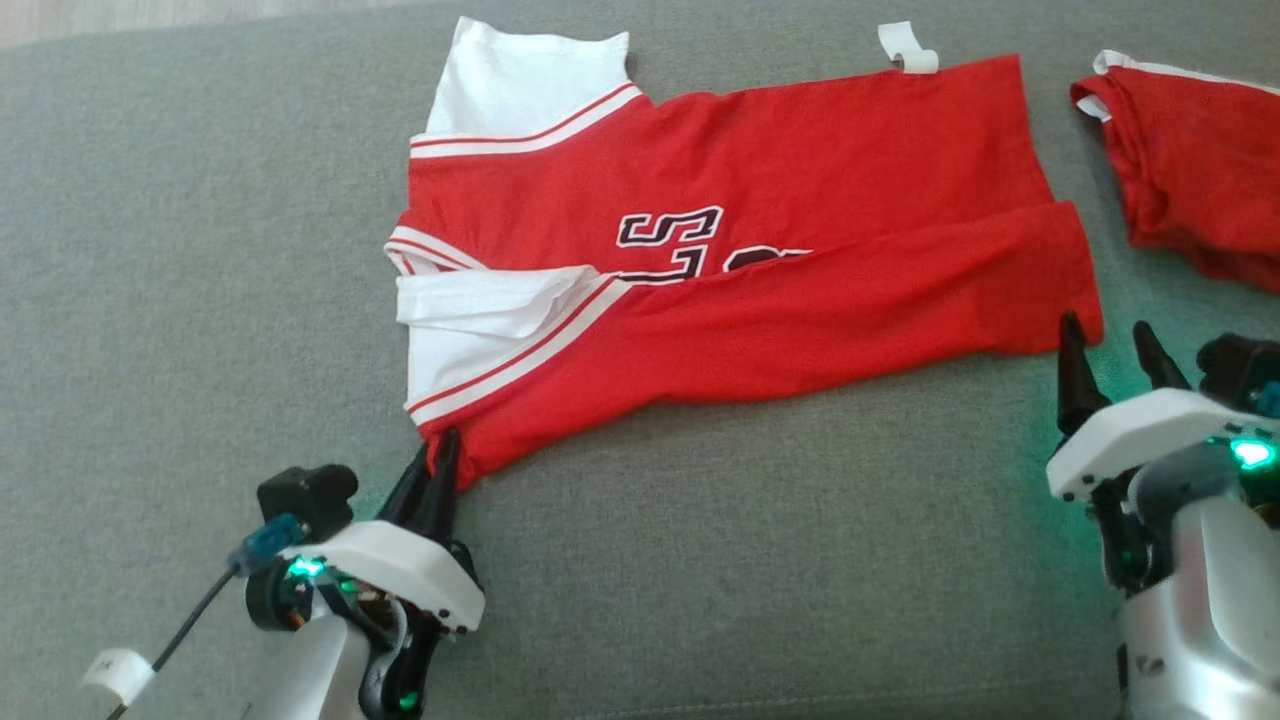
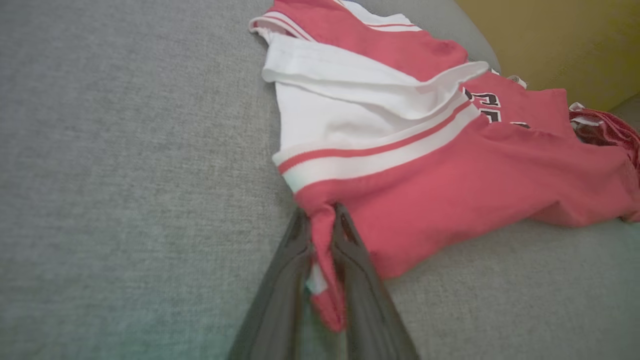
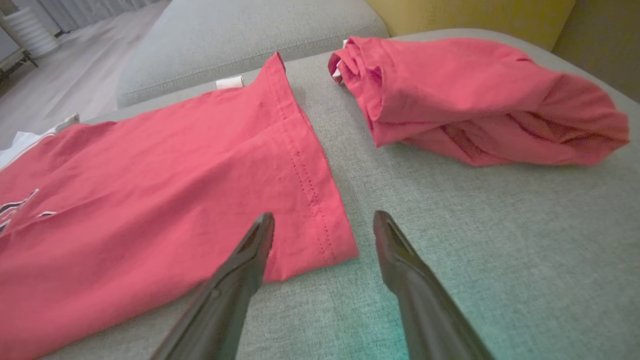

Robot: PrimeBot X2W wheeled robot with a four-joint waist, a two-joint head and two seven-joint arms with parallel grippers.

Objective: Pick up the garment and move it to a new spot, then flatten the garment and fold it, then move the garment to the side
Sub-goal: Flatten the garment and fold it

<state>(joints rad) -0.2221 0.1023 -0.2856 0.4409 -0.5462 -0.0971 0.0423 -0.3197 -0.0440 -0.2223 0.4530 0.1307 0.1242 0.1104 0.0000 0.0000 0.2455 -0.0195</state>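
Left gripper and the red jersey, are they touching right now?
Touching. The left wrist view shows the left gripper with its two fingers closed on a pinched fold of the red jersey at its near corner.

a: left gripper [image 1: 441, 448] status?
b: lower left, fingers pinched together on a garment [image 2: 450, 190] corner, tips pointing up.
a: right gripper [image 1: 1105, 335]?
b: lower right, fingers spread wide, tips up, gripping nothing. green lights on both wrists.
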